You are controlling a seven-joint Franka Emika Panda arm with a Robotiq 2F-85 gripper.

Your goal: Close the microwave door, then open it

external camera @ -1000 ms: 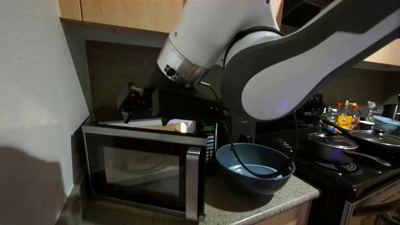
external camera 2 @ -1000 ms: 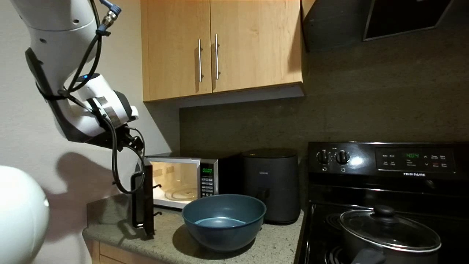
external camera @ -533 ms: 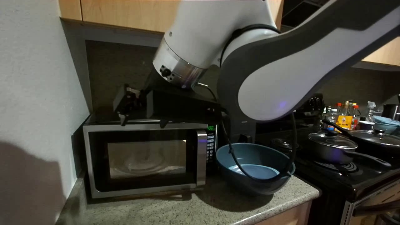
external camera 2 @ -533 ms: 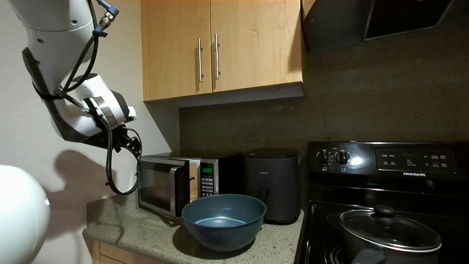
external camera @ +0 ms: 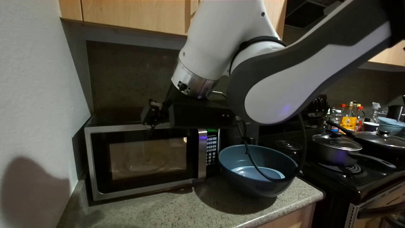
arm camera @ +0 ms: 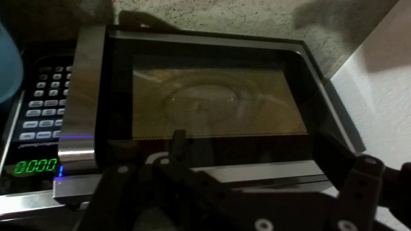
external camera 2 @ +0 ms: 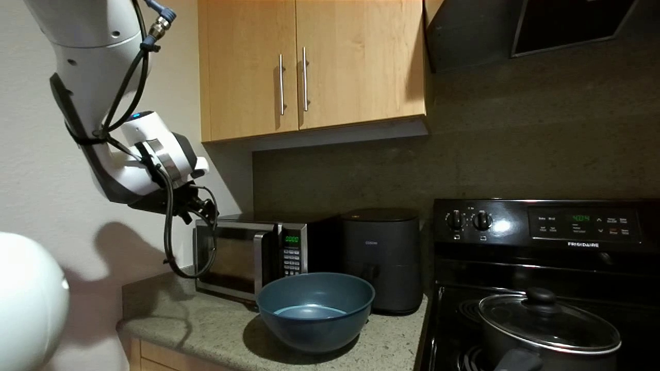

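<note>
The microwave (external camera 2: 293,252) stands on the counter with its green display lit. Its door (external camera: 148,158) lies almost flush against the front, covering the interior. A thin gap seems to remain at the handle side, where the door's upper corner juts out in the wrist view. The metal handle (arm camera: 80,96) overlaps some keypad buttons there. My gripper (arm camera: 255,146) is spread wide before the door's upper part, with nothing between its fingers. Only the door's dark window and top frame show behind them. Whether a fingertip touches the door, I cannot tell.
A blue bowl (external camera: 258,174) sits just right of the microwave, near the handle. Behind it stands a small black appliance (external camera 2: 381,257). The white wall (external camera: 34,95) borders the left side. Wooden cabinets (external camera 2: 361,62) hang overhead. A lidded pot (external camera 2: 546,330) is on the stove.
The door has swung from wide ajar to almost flush with the microwave. My gripper drifted slightly left, then moved right and a little lower along the door's top, its fingers still spread.
</note>
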